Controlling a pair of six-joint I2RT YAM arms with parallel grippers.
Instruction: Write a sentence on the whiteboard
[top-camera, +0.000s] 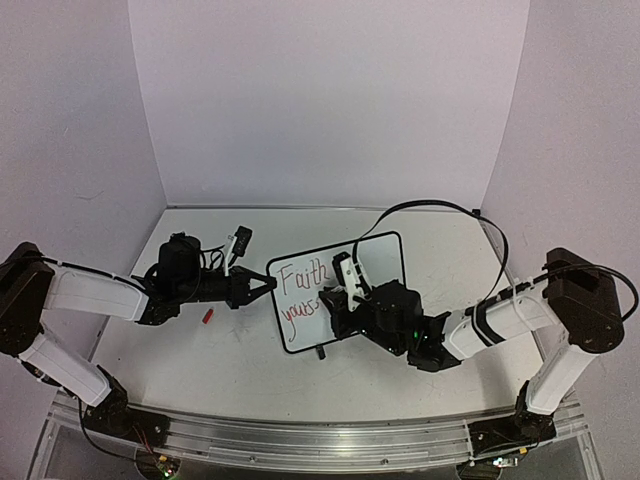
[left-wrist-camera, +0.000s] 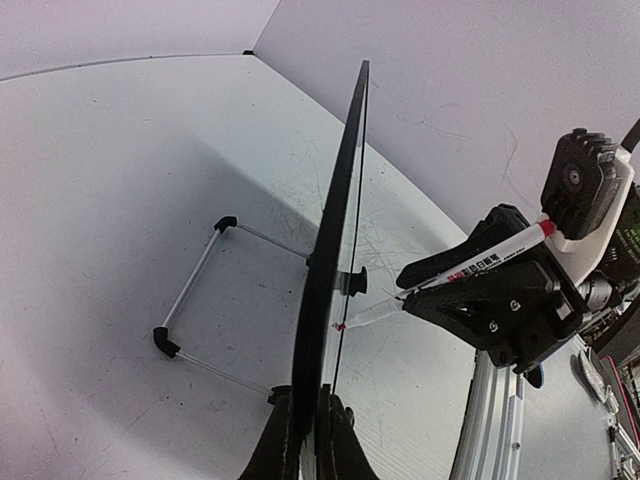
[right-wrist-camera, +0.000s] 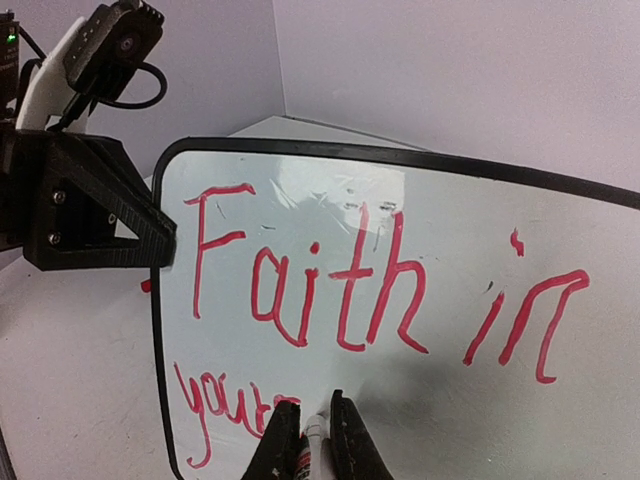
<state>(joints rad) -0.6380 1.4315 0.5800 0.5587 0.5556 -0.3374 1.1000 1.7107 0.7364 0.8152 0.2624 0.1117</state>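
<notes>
whiteboard (top-camera: 385, 258) stands upright mid-table, left gripper (top-camera: 262, 286) clamped on its left edge; right gripper (right-wrist-camera: 312, 400), closed on a red marker (right-wrist-camera: 305, 455), holds the tip at the board face just right of "your", with free space lying rightward.

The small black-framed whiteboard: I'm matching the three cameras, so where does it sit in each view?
Top external: black-framed whiteboard at centre, tilted, written face showing.
Left wrist: edge-on, a dark upright strip through the middle.
Right wrist: fills most of the frame, red writing facing the camera.
Shared landmark: the left gripper clamped on its edge.
</notes>
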